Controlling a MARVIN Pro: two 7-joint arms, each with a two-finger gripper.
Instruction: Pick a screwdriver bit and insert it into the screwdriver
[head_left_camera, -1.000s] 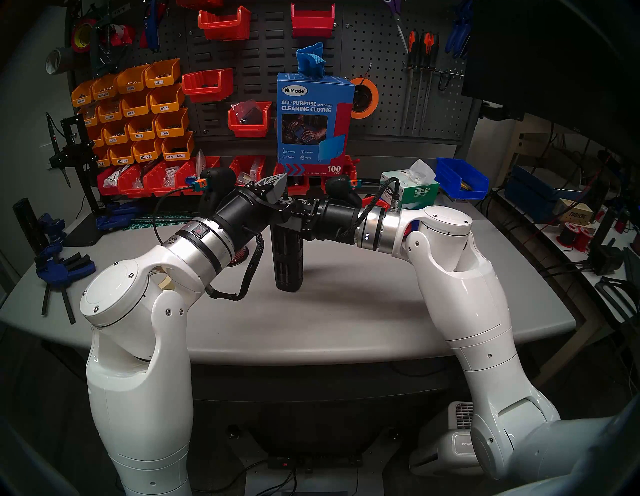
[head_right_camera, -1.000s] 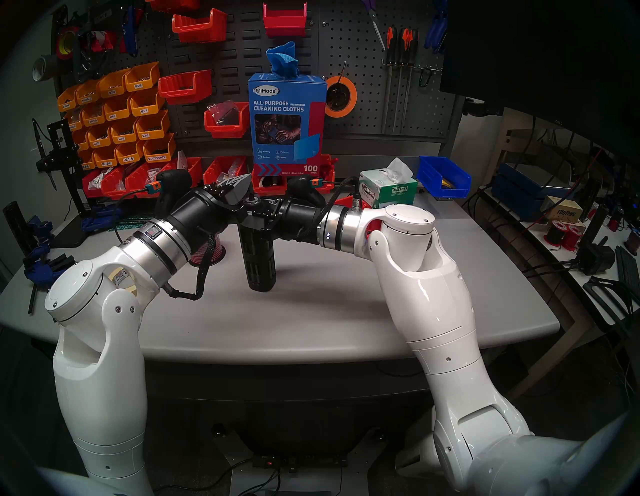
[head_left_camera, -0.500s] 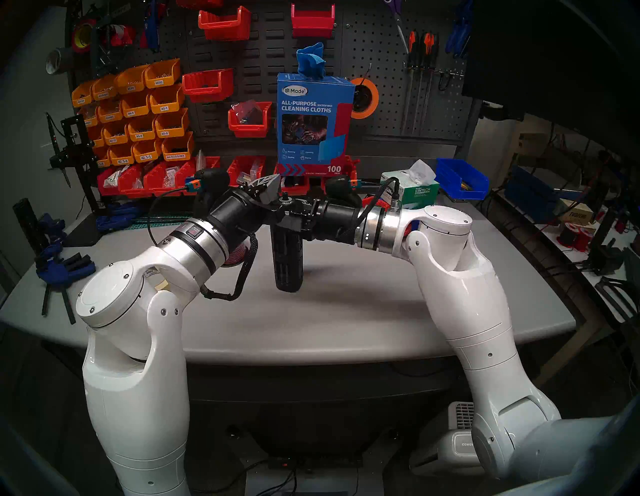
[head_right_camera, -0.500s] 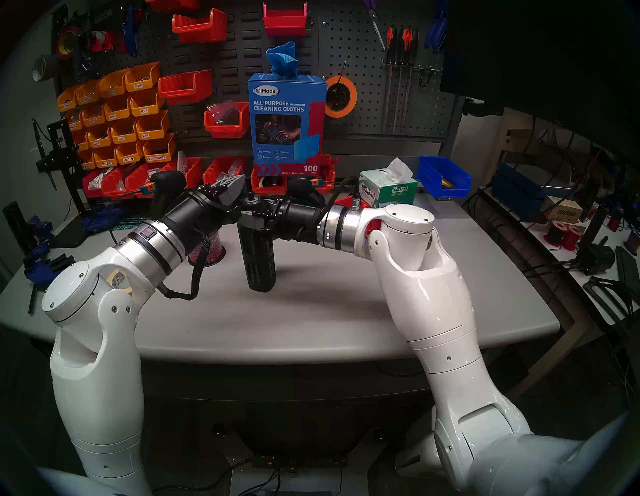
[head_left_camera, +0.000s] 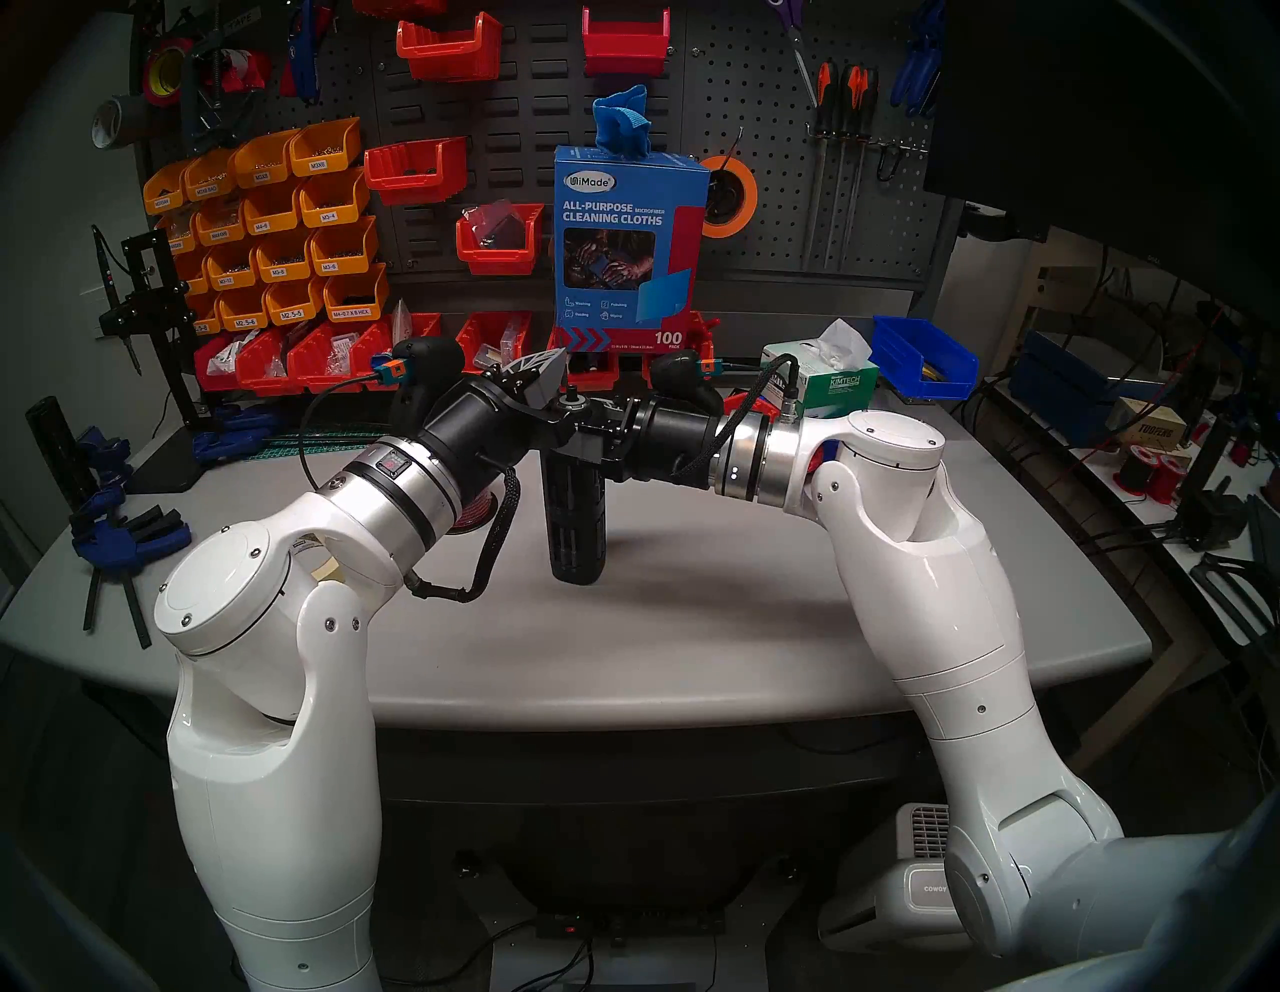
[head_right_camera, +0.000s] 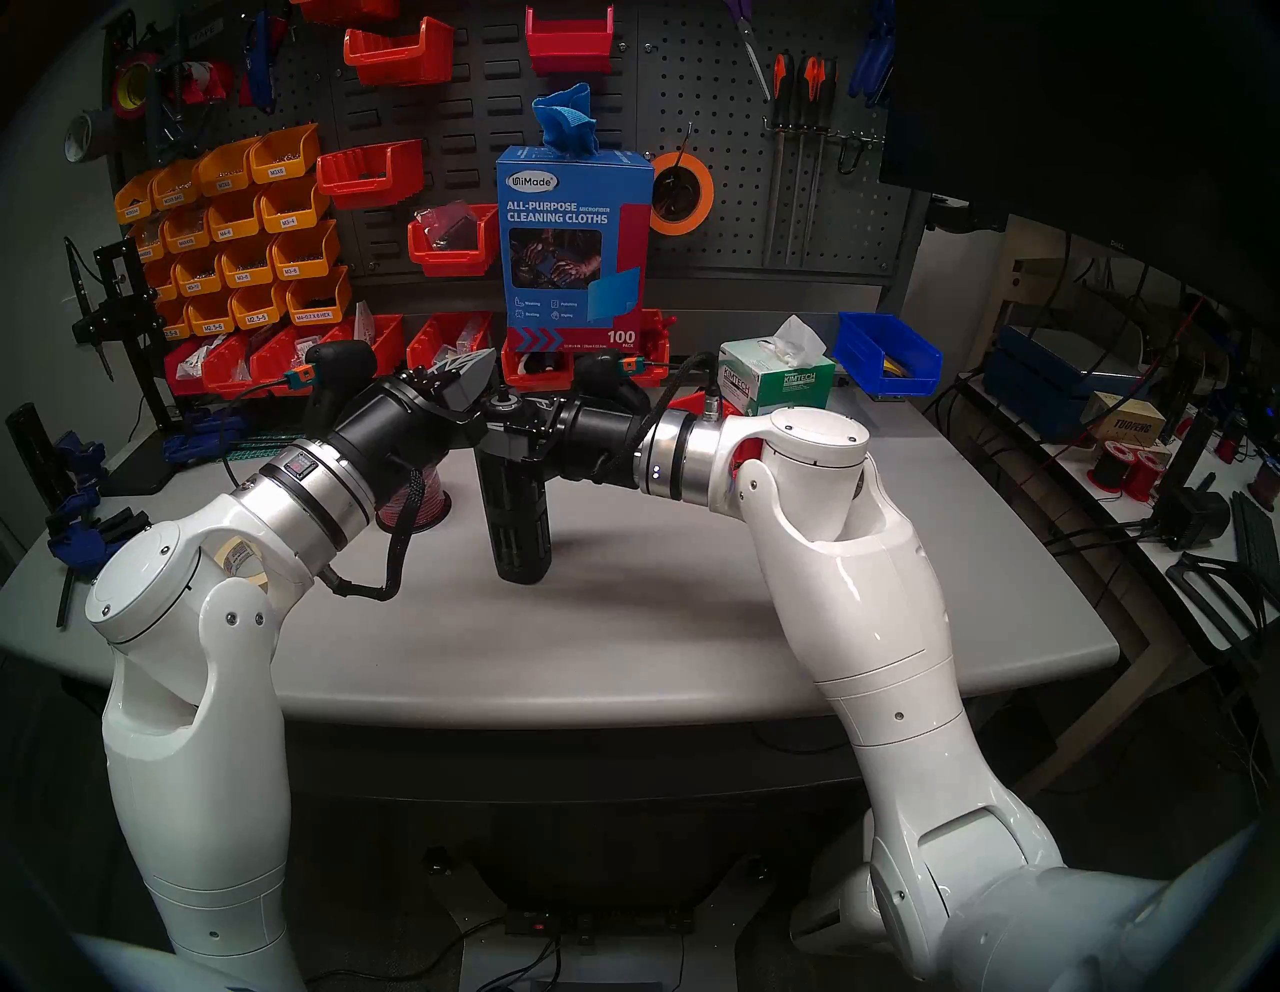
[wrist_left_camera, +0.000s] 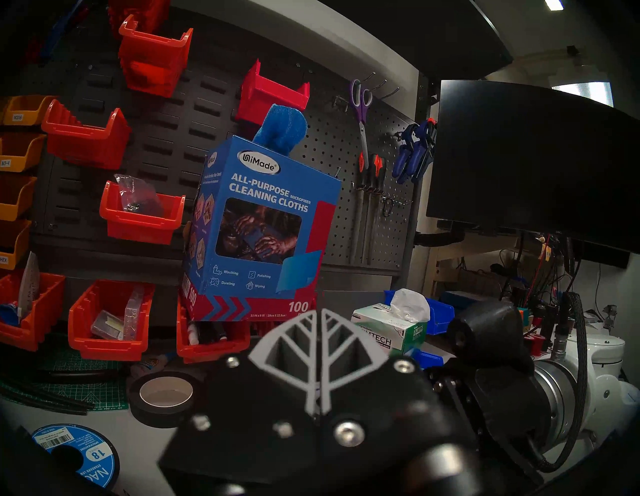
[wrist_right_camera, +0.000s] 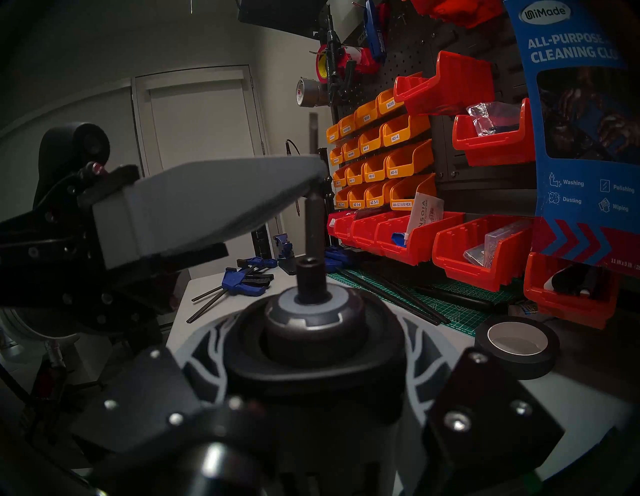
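The screwdriver (head_left_camera: 575, 526) (head_right_camera: 516, 526), a matte black slotted cylinder, stands upright mid-table. My right gripper (head_left_camera: 587, 436) (wrist_right_camera: 308, 343) comes in from the right and is shut around its upper end. In the right wrist view, a dark screwdriver bit (wrist_right_camera: 313, 221) stands upright with its lower end in the socket (wrist_right_camera: 310, 277) on top. My left gripper (head_left_camera: 558, 379) (wrist_left_camera: 318, 313) reaches in from the left. Its grey fingers (wrist_right_camera: 214, 204) are pressed together and shut on the bit's top end.
A black tape roll (wrist_right_camera: 517, 346) (wrist_left_camera: 166, 395) lies behind the screwdriver, near a green cutting mat (wrist_right_camera: 460, 294). A red wire spool (head_right_camera: 422, 499) sits under my left wrist. Red bins (head_left_camera: 332, 360), a cloth box (head_left_camera: 630, 242) and a tissue box (head_left_camera: 824, 377) line the back. Blue clamps (head_left_camera: 125, 540) lie far left.
My left gripper drew slightly to the left, then came partly back toward the screwdriver's top. The right arm and the screwdriver have stayed still.
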